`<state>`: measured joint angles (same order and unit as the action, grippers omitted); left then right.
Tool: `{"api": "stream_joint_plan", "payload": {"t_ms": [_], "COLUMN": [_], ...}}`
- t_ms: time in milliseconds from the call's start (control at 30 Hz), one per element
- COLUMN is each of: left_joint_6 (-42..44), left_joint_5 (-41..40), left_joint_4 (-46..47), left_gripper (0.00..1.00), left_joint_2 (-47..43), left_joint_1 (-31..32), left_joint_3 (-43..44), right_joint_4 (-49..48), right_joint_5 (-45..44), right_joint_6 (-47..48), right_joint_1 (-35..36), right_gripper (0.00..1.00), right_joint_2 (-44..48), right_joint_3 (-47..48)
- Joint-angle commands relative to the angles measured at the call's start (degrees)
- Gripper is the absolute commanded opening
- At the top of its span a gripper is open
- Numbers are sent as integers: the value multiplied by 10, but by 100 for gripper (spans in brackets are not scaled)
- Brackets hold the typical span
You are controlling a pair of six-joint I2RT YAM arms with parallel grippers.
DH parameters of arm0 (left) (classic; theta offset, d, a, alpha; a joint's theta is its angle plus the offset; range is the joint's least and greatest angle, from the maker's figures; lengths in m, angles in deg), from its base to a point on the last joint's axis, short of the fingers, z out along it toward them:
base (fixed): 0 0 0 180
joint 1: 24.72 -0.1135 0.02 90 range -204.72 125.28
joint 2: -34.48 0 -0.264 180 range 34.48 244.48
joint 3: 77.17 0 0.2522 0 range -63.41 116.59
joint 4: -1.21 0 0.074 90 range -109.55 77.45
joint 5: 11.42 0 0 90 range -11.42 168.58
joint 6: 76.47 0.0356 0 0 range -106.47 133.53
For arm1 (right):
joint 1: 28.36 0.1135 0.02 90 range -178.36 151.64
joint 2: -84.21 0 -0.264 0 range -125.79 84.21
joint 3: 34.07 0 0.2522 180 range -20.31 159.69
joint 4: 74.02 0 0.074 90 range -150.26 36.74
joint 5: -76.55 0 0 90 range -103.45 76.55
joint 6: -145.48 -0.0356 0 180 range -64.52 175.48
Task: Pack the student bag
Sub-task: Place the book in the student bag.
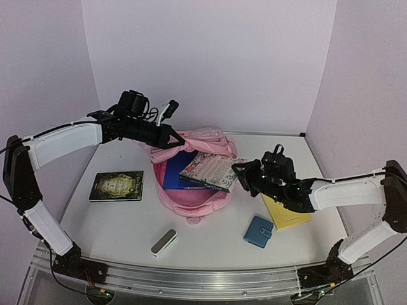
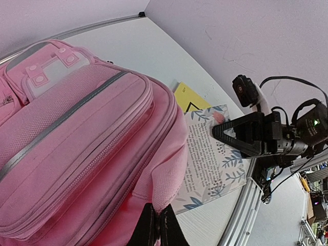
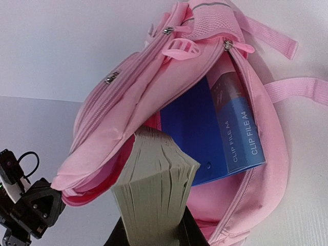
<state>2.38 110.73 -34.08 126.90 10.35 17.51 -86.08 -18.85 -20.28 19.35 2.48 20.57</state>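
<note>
The pink student bag (image 1: 191,190) lies in the middle of the table with its main pocket unzipped. My left gripper (image 1: 177,138) is shut on the edge of the bag's upper flap (image 2: 154,169) and holds it lifted. A blue clip file (image 3: 205,138) lies inside the opening. My right gripper (image 1: 243,170) is shut on a thick book with a floral cover (image 1: 210,169). The book's page edges (image 3: 154,179) point at the bag's mouth, with its far end over the opening.
A dark green book (image 1: 116,185) lies left of the bag. A white and grey case (image 1: 163,242) and a blue wallet (image 1: 258,231) lie near the front edge. A yellow notebook (image 1: 286,215) lies under my right arm. The bag's straps (image 3: 292,87) trail toward the back.
</note>
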Motion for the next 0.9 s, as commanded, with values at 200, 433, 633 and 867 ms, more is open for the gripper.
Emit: {"api": "stream_joint_plan", "payload": {"t_ms": [200,433,633,867], "left_joint_6": [-9,-17,-15,-12], "left_joint_5": [35,43,40,36], "left_joint_4": [72,88,88,86], "left_gripper": [0,0,0,0], "left_joint_2": [-50,-58,-62,-65], "left_joint_1": [-1,0,0,0], "left_joint_3": [-20,-41,-43,-41], "right_joint_4": [-26,113,174,173], "right_joint_5": [-402,-460,-476,-411], "right_joint_6": [-184,-280,-255,-108], "right_joint_1": [153,181,182,183], "right_gripper": [0,0,19,74], "right_joint_2": [-121,-235,-309,-306], "right_joint_3": [93,227,325,337]}}
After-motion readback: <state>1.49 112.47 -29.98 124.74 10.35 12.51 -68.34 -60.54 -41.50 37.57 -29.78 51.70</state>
